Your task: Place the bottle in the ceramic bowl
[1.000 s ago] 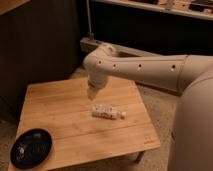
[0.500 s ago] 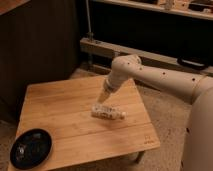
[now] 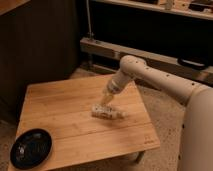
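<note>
The bottle (image 3: 113, 114), small and whitish with a pale label, lies on its side on the wooden table (image 3: 60, 107), right of the middle. My gripper (image 3: 103, 106) reaches down from the white arm (image 3: 150, 75) and sits directly over the bottle's left end, open. Whether its tips touch the bottle I cannot tell. The ceramic bowl (image 3: 31, 148), shallow, black and glossy, rests on the table's front left corner, well away from bottle and gripper.
The low table has its right edge close to the bottle and its front edge just past the bowl. A dark wall panel rises behind the table. A metal rail and shelving run along the back right. Speckled floor surrounds the table.
The arm has swung from the table's back edge rightward and down. The gripper has dropped toward the bottle's left end. Bottle and bowl have not moved.
</note>
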Motion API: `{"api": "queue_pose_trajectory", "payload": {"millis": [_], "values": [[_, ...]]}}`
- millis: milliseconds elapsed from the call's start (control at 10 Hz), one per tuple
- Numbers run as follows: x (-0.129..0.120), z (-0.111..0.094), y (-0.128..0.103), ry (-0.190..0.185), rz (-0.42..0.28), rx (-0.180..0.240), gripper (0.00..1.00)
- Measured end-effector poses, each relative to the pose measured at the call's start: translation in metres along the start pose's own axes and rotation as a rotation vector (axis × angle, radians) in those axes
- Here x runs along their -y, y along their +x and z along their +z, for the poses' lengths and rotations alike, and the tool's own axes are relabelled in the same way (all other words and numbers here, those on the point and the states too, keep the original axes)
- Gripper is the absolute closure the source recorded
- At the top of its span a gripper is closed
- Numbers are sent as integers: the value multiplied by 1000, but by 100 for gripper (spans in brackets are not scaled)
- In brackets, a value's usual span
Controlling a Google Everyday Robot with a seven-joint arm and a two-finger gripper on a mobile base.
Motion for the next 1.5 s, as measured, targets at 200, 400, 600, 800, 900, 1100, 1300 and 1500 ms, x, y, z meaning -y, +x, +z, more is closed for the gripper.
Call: {"api": "queue_pose_trajectory", "payload": {"millis": [200, 400, 600, 800, 900, 1100, 1300, 1500], "values": [[-3, 4, 1, 45, 30, -70, 35], [-8, 14, 0, 112, 62, -239, 35], [-12, 22, -2, 144, 84, -384, 35], [-12, 25, 6, 149, 96, -369, 35], [-12, 24, 11, 154, 100, -334, 35], [-14, 27, 17, 157, 102, -304, 35], [-17, 30, 27, 162, 112, -303, 35], [-19, 35, 31, 164, 111, -308, 35]]}}
